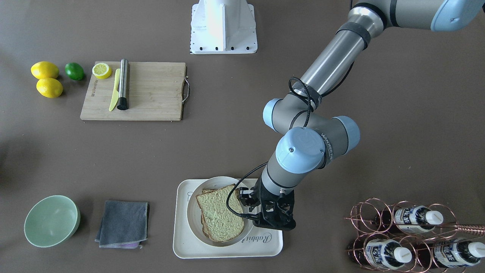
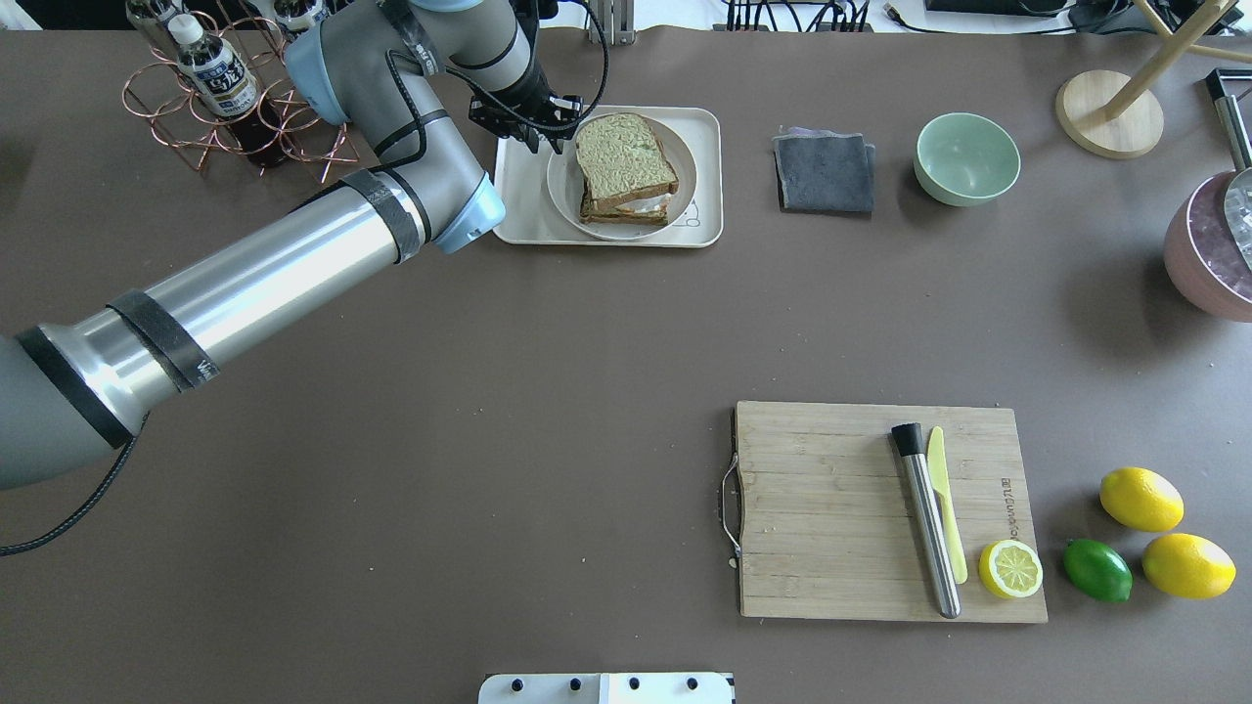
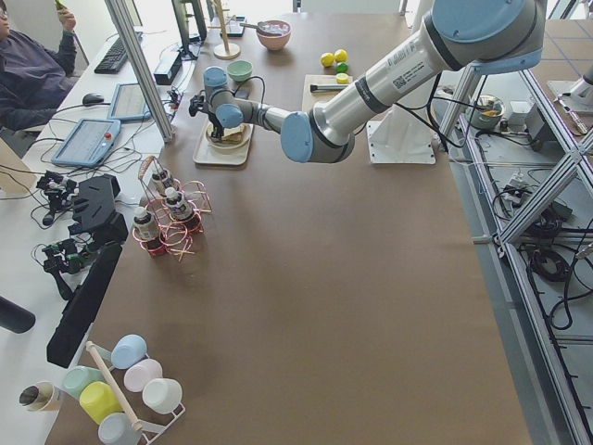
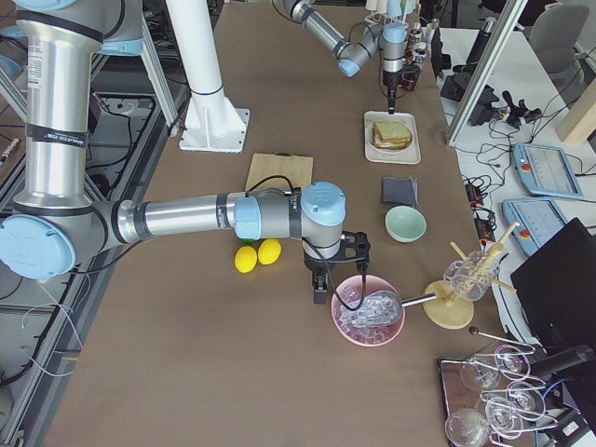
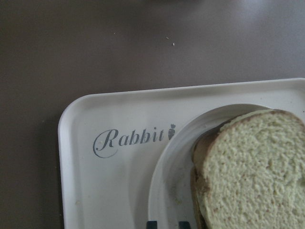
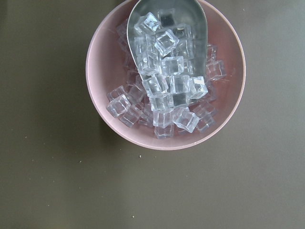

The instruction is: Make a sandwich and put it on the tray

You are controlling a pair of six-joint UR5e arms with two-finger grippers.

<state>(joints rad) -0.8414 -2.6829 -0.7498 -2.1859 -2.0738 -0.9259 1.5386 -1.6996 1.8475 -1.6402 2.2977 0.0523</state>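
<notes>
Nearest the robot, a bamboo cutting board (image 2: 831, 508) carries a steel muddler (image 2: 924, 518), a yellow knife (image 2: 947, 508) and a lemon half (image 2: 1010, 569). Two lemons (image 2: 1140, 499) and a lime (image 2: 1096, 570) lie on the table just beside it. Farther out on that side, the right gripper (image 4: 319, 289) hangs just beside a pink bowl (image 6: 102, 71) of ice cubes with a metal scoop (image 6: 186, 12) in it; whether its jaws are spread or closed cannot be told. At the far edge the sandwich (image 2: 624, 156) sits stacked on a white round dish (image 2: 562, 186), a bit of egg white (image 2: 646, 203) showing between the slices. The dish rests on the tray (image 2: 523, 210). The left gripper (image 2: 536, 135) hovers over the tray's corner by the "Rabbit" script, just beside the dish's rim, fingers slightly spread and holding nothing. Along the same edge lie a folded grey cloth (image 2: 825, 173) and a pale green bowl (image 2: 966, 158) on one side. A copper wire bottle rack (image 2: 225, 98) stands on the other.
</notes>
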